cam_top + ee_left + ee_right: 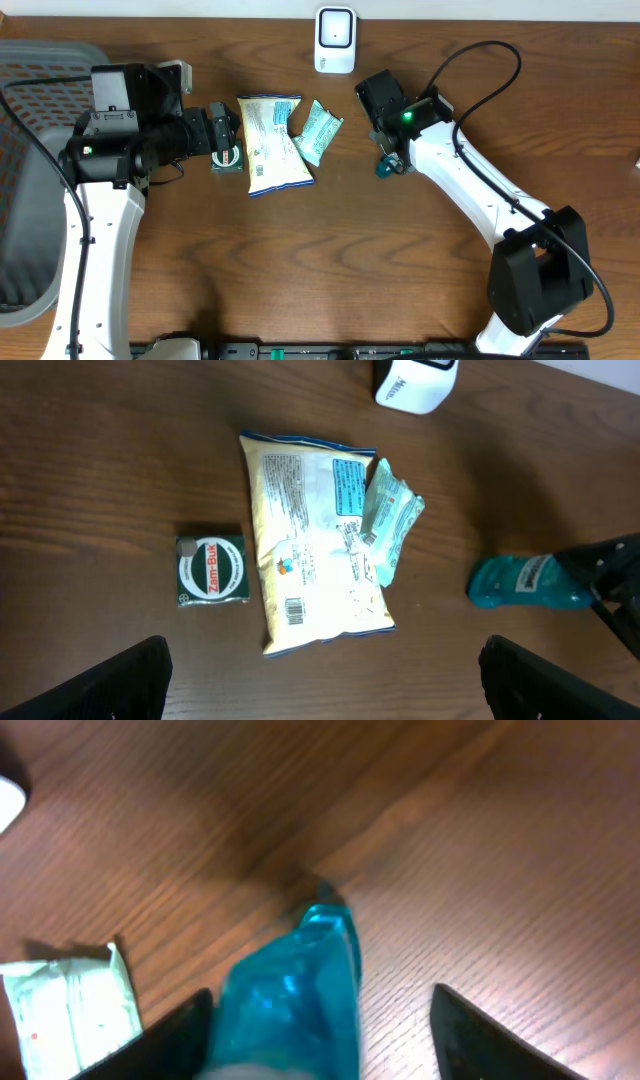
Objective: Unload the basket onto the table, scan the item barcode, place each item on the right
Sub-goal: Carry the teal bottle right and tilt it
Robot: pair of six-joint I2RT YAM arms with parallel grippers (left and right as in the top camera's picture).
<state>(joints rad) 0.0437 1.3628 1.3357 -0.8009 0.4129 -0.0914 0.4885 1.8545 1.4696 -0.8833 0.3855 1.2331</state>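
Currently my right gripper (320, 1010) is parted around the tube (290, 990) near the scanner (335, 40), left gripper (325, 650) wide, empty; unheld, the tube may roll.

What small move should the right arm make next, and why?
Probably lift the right gripper straight up. Its jaws stand apart around the teal tube, which seems to lie on the table, with a clear gap to one finger, so nothing is gripped and rising should leave it undisturbed.
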